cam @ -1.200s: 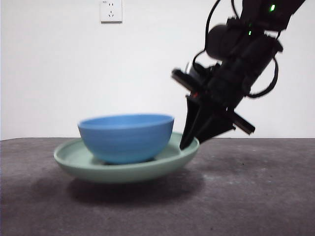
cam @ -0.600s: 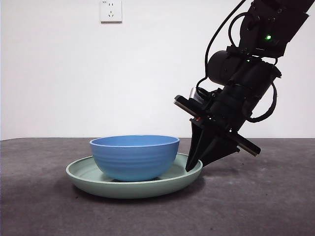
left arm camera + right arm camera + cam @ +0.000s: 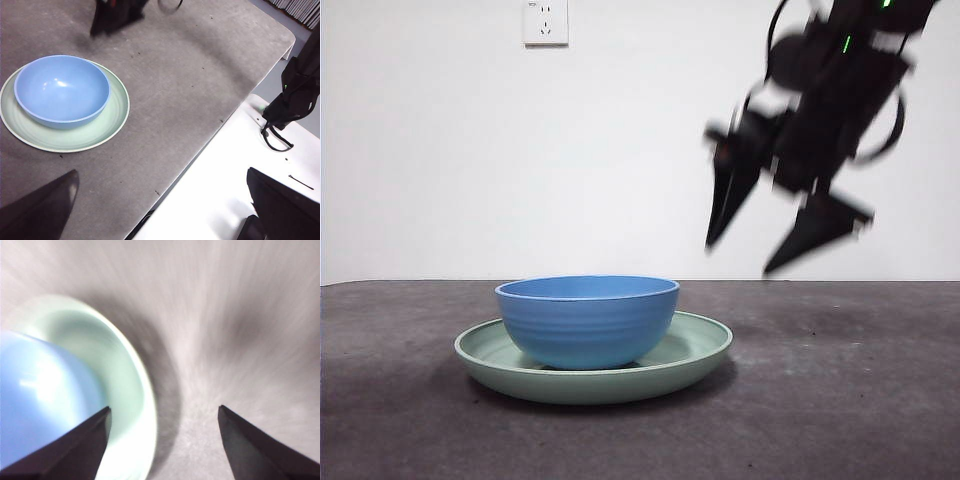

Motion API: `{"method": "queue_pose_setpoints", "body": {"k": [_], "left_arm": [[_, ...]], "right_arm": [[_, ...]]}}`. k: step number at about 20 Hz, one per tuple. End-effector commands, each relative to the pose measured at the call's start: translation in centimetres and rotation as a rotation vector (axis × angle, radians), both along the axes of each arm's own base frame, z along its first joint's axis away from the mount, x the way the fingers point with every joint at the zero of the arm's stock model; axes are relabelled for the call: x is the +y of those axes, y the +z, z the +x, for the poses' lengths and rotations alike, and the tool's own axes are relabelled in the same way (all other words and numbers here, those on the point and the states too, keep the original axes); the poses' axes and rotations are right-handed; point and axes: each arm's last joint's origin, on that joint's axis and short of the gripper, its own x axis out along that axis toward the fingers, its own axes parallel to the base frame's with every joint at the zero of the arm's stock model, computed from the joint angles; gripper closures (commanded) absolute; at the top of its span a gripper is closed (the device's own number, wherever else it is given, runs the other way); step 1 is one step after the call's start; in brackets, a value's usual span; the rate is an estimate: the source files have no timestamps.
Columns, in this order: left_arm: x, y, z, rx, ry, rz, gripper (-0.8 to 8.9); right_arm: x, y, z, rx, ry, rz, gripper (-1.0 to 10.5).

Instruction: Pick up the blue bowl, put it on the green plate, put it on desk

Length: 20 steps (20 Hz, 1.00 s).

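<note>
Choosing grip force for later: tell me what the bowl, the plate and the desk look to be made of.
Bowl: probably plastic or melamine, smooth with a soft sheen; faint ribs on its wall and a highlight inside. Plate: likely the same kind, glossy; light glints on its rim. Ceramic cannot be ruled out for either. Desk: matte, mottled grey-brown, perhaps laminate or a mat; no reflections.

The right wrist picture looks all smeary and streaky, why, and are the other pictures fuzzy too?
Right wrist view: motion blur streaks the dark grey desk and smears the pale green plate and round blue bowl. Front view: only the open right gripper is blurred; bowl and plate are sharp. Left wrist view: sharp, with a soft glare inside the bowl.
</note>
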Motion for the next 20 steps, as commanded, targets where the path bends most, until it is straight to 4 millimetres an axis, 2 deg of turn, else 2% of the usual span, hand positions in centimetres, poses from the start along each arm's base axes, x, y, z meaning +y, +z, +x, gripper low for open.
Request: {"method": "queue_pose_setpoints", "body": {"k": [1,3,5,7,9,12,15,20], "left_arm": [[0.0,0.3,-0.1,-0.017,-0.020,-0.011,2.51],[0.0,0.3,-0.1,-0.018,-0.020,-0.011,2.51],[0.0,0.3,-0.1,-0.017,-0.020,-0.011,2.51],[0.0,0.3,-0.1,-0.018,-0.020,-0.012,2.51],[-0.1,0.3,-0.1,-0.021,-0.020,-0.017,2.51],[-0.1,0.4,0.0,-0.024,-0.019,-0.021,2.51],[-0.2,0.6,0.1,-0.046,-0.004,-0.039,2.53],[-0.1,0.6,0.3,-0.075,0.059,-0.021,2.55]], "right_arm": [[-0.7,3.9,-1.3,-0.115,0.039,-0.005,5.2],[-1.9,6.8,-3.6,-0.177,0.038,-0.035,4.4],[-3.2,9.0,-6.4,-0.208,0.047,-0.101,4.4],[-4.3,10.6,-9.2,-0.221,0.052,-0.146,4.1],[-5.1,11.5,-11.8,-0.229,0.061,-0.151,3.0],[-6.0,11.9,-14.4,-0.252,0.073,-0.147,2.9],[-6.9,11.9,-18.5,-0.279,0.133,-0.143,2.9],[-8.6,10.9,-23.5,-0.309,0.186,-0.133,2.9]]}}
